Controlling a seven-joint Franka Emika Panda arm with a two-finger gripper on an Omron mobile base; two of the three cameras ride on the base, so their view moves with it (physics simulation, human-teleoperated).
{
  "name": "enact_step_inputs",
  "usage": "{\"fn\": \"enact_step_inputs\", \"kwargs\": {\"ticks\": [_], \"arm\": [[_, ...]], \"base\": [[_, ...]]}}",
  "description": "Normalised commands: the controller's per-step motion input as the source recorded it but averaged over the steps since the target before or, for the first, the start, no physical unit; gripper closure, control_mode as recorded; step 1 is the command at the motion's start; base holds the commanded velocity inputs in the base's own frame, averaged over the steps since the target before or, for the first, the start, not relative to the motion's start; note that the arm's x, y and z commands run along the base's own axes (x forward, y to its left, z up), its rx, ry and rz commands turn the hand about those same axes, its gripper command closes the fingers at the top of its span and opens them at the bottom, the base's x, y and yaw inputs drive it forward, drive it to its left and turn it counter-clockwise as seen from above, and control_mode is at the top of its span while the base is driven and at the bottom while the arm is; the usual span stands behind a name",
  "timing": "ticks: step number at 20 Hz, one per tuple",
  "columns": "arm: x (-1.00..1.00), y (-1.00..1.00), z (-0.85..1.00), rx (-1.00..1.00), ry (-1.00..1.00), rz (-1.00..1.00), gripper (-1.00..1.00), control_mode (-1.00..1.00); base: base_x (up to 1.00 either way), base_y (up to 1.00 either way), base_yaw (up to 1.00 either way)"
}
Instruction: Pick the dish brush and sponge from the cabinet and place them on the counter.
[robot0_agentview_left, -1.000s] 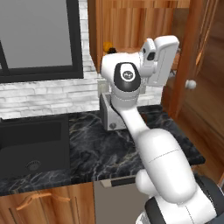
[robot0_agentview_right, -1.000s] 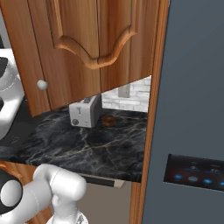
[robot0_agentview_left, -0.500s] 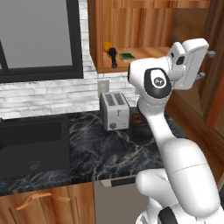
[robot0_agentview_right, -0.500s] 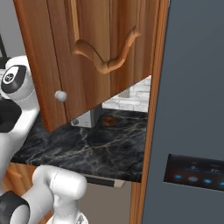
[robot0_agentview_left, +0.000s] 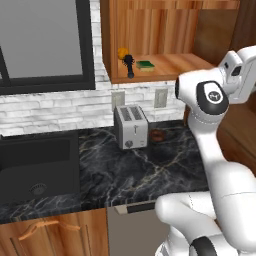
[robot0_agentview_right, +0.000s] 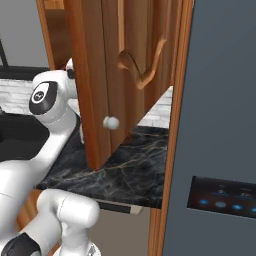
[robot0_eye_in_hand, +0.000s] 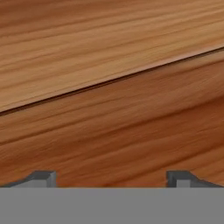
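Black marble bench (robot0_agentview_left: 150, 175) runs under my cameras, veined pale and brown, with a toaster (robot0_agentview_left: 131, 126) near its back edge and the sink basin (robot0_agentview_left: 35, 170) sunk at its left end. Nothing from the task lies on it yet.

Just past the bench's right end, my arm reaches up and to the right. In the hand view the claw (robot0_eye_in_hand: 111, 177) faces wood grain at very close range, and its two tips stand well apart with nothing between them, so I read it as spread and empty. I judge the wood to be the swung-out cabinet door (robot0_agentview_right: 105, 75), whose grey knob (robot0_agentview_right: 110, 122) faces the right base camera.

Farther back, the cabinet (robot0_agentview_left: 165, 35) stands open. On the front left corner of its shelf I see the dish brush (robot0_agentview_left: 129, 65), head up, an orange ball (robot0_agentview_left: 122, 52) just behind it, and the sponge (robot0_agentview_left: 145, 64) lying flat just to its right, apart from the brush.

But the door-opening step is still going on. Next, I think, I must swing the claw clear of the door, bring it left to the shelf's front edge and close on the slim brush handle without knocking the ball.
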Motion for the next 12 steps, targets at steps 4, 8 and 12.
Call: {"fn": "enact_step_inputs", "kwargs": {"ticks": [4, 8, 12], "arm": [[0.11, -0.64, 0.00, -0.03, 0.08, -0.06, -1.00, -1.00], [0.12, -0.50, 0.00, 0.00, 0.07, -0.04, -1.00, -1.00], [0.12, -0.48, 0.00, 0.00, 0.06, -0.02, -1.00, -1.00]], "base": [[0.00, 0.00, 0.00], [0.00, 0.00, 0.00], [0.00, 0.00, 0.00]]}}
